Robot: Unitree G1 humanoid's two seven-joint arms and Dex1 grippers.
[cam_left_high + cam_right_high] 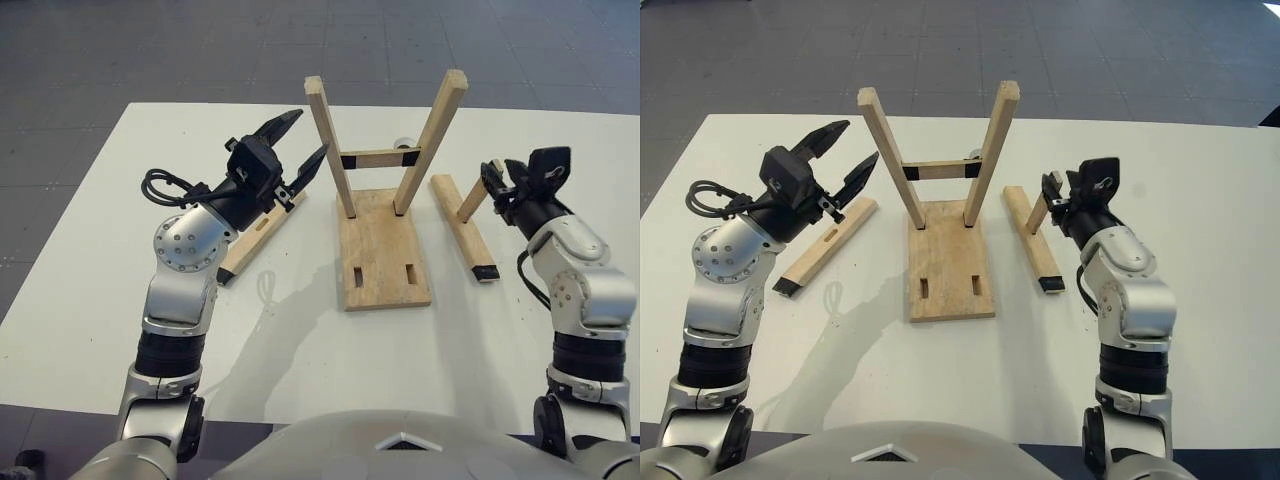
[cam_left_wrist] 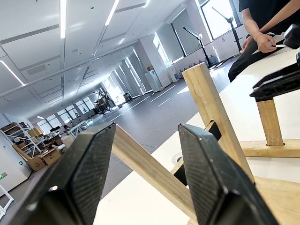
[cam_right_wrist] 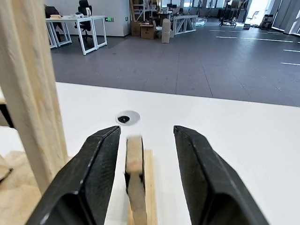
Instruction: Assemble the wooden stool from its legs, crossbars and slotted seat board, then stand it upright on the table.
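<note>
Right gripper (image 3: 146, 132) stands part open, fingers either side of the short upright stub (image 3: 134, 164) on the loose leg (image 1: 466, 238), right of centre. Left gripper (image 1: 311, 133) is part open too. Light, stiff, smooth wood, I judge: pinch the stub squarely, mid-length.

Seat board (image 1: 384, 262) mid table (image 1: 100, 250); leg frame (image 1: 382, 158) on far end; loose leg (image 1: 248, 247) L, second leg (image 1: 466, 236) R.

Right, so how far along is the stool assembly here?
Done: two legs joined by a crossbar stand in the far slots of the seat board. In hand: nothing gripped; the open right gripper brackets the upright piece on the right loose leg, the open left gripper hovers near the left loose leg. Left: fill the two near slots, then stand it upright.
</note>
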